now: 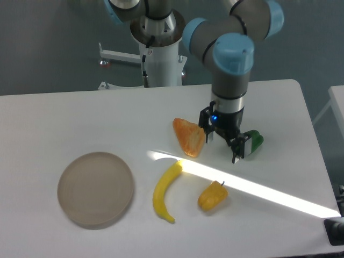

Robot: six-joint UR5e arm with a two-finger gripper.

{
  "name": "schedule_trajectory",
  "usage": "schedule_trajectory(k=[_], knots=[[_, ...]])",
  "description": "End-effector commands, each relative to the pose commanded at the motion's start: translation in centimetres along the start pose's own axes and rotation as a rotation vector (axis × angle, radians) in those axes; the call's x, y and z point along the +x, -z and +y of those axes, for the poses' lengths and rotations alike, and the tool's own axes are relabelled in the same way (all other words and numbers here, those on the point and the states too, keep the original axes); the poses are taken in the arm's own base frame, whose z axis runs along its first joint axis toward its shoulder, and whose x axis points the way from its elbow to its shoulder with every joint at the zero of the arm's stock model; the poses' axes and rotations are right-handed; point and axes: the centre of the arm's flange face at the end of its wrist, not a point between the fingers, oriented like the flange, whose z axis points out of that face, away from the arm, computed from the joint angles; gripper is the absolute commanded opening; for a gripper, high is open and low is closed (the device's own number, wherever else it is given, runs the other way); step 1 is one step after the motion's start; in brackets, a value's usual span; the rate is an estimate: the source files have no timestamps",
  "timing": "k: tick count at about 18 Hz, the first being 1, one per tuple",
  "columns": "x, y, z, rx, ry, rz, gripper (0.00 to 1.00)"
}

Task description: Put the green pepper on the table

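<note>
The pincer (223, 144) hangs over the white worktop (64, 118), its two dark fingers spread apart and pointing down, with nothing between them (a small blue light glows on its body just above). In the picture, one finger hangs on the side of the orange segment, the other on the side of the green pepper.

The green pepper (255, 141) lies on the worktop at the far-finger side toward the worktop's right-hand edge in the picture; most of it is hidden behind that finger, so only a glossy dark-green lump shows. Whether the finger touches it cannot be told.

On the pincer's other side, that of the near finger, rests a wedge-shaped orange piece (189, 136). Below the pincer in the picture, nearer the camera, sits an orange-yellow pepper (212, 196) with a dark stem, and beside that a curved yellow banana (165, 190), its upper tip at a bright streak of light crossing the worktop. Well apart from the pincer, toward the picture's left, lies a round beige plate (95, 188), bare.
</note>
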Motion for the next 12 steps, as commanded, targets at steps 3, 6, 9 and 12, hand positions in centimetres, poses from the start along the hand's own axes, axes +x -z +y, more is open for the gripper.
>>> schedule_trajectory(k=[3, 6, 9, 12], knots=[[0.0, -1.1, -1.2, -0.034, 0.008, -0.003, 1.0], [-0.1, -1.6, -1.7, -0.036, 0.013, -0.002, 1.0], [-0.1, -2.3, -2.0, -0.03, 0.024, -0.014, 1.0], [0.0, -2.9, -2.6, -0.028, 0.034, -0.014, 1.0]])
